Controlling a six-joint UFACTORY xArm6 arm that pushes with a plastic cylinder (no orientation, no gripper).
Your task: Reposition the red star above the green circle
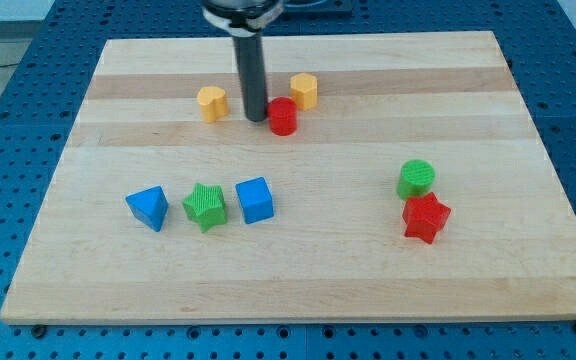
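Observation:
The red star [426,218] lies at the view's lower right, directly below the green circle [416,179] and touching it. My tip [256,117] rests on the board in the upper middle, far to the upper left of both blocks. It stands just left of a red cylinder [283,116], close to touching it.
A yellow block [212,102] sits left of my tip and another yellow block [304,90] sits to its upper right. At the lower left a blue triangle [148,207], a green star [205,206] and a blue cube [255,199] form a row. The wooden board [528,290] lies on a blue table.

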